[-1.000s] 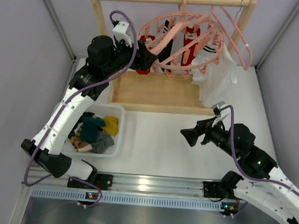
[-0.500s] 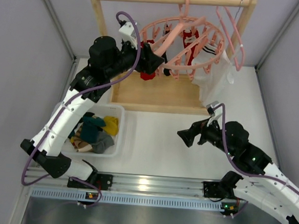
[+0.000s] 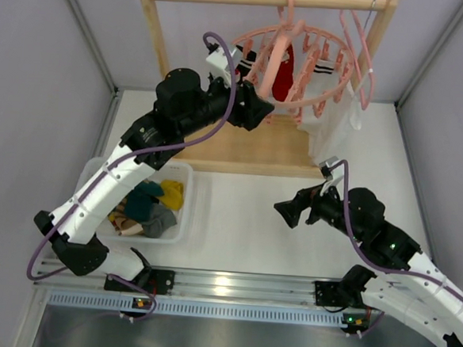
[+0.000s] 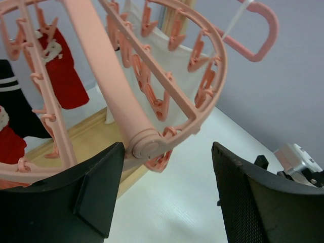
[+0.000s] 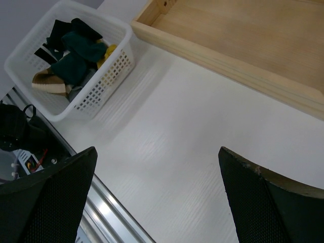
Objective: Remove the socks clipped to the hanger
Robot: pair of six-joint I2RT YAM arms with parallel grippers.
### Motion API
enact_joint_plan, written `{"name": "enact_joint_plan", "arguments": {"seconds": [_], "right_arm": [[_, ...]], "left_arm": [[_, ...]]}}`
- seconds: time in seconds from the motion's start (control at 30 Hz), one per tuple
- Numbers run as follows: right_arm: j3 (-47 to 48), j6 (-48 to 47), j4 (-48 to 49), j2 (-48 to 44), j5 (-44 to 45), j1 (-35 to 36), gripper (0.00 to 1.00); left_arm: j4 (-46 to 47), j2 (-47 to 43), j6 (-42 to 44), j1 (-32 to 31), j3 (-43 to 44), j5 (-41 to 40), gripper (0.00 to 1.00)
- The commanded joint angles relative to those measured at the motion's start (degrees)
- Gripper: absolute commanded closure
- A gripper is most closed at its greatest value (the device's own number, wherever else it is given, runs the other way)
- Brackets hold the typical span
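Observation:
The salmon-pink ring hanger (image 3: 304, 37) hangs tilted from the wooden rail. Clipped socks dangle from it: a red one (image 3: 283, 80), a black one (image 3: 246, 61) and a white one with black stripes (image 3: 325, 67). My left gripper (image 3: 260, 110) is open under the ring's near rim. In the left wrist view the hanger's thick crossbar end (image 4: 146, 146) sits between the jaws against the left finger (image 4: 96, 192), with a wide gap to the right finger. A red sock (image 4: 63, 76) and a black sock (image 4: 12, 109) hang behind. My right gripper (image 3: 286, 211) is open and empty over the table (image 5: 158, 152).
A white basket (image 3: 186, 202) holding loose socks stands at the left, also in the right wrist view (image 5: 121, 45). The wooden rack base (image 3: 241, 146) lies under the hanger. A white cloth bag (image 3: 334, 125) and a plain pink triangular hanger (image 3: 366, 68) hang at the right.
My left arm has moved right, under the ring, and its jaws have narrowed a little. The hanger has swung and tilted to the right. The right arm shifted slightly left, then held still.

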Motion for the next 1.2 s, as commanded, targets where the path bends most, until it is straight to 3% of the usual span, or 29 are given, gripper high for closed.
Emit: {"name": "enact_joint_plan", "arguments": {"seconds": [0.0,0.37,0.83,1.17], "right_arm": [[1.11,1.13,1.51,-1.01,2.48,-0.6,0.0],[2.6,1.39,-2.19,-3.12,6.0,-0.6,0.01],[3.3,1.39,-5.09,-4.0,8.91,-0.6,0.01],[4.1,1.13,-6.5,-3.65,9.44,-0.69,0.01]], "left_arm": [[2.2,0.15,0.51,-3.84,1.84,-5.47,0.26],[2.11,5.42,0.25,-11.32,5.97,-15.85,0.18],[1.94,12.02,2.18,-18.0,14.31,-18.4,0.06],[1.76,2.01,5.6,-19.14,8.53,-29.55,0.02]]}}
